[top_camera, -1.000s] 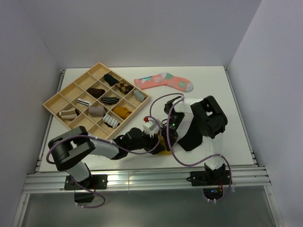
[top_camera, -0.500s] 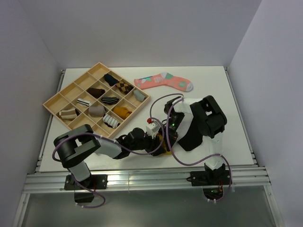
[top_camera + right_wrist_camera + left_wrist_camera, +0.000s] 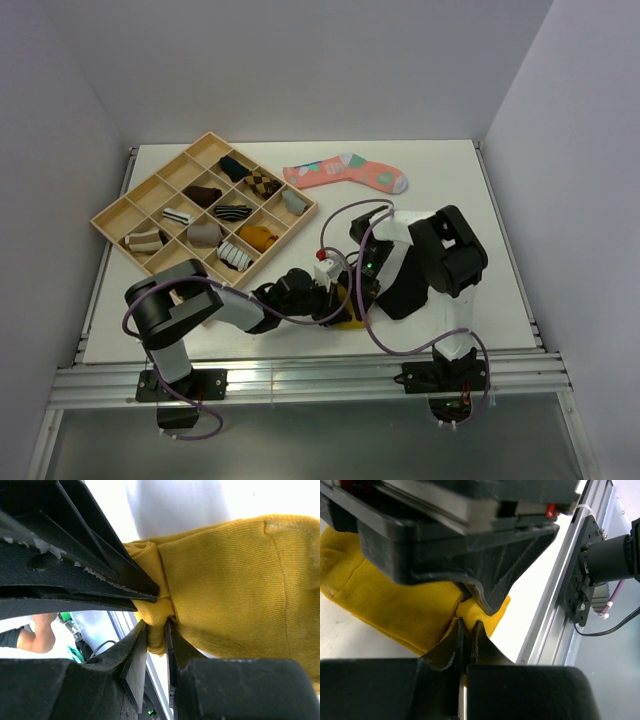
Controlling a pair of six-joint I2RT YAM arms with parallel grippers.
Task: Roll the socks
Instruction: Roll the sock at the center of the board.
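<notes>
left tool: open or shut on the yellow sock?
Shut on it. Left wrist view: the left tool pinches a bunched fold of the mustard-yellow knit sock, tips meeting, no gap.

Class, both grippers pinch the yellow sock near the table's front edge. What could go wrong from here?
1. The left gripper nips only a thin fold of the sock; it may slip free.
2. The right gripper works right beside it, so fingers may collide.
3. The sock lies by the table edge and could slide off.
</notes>
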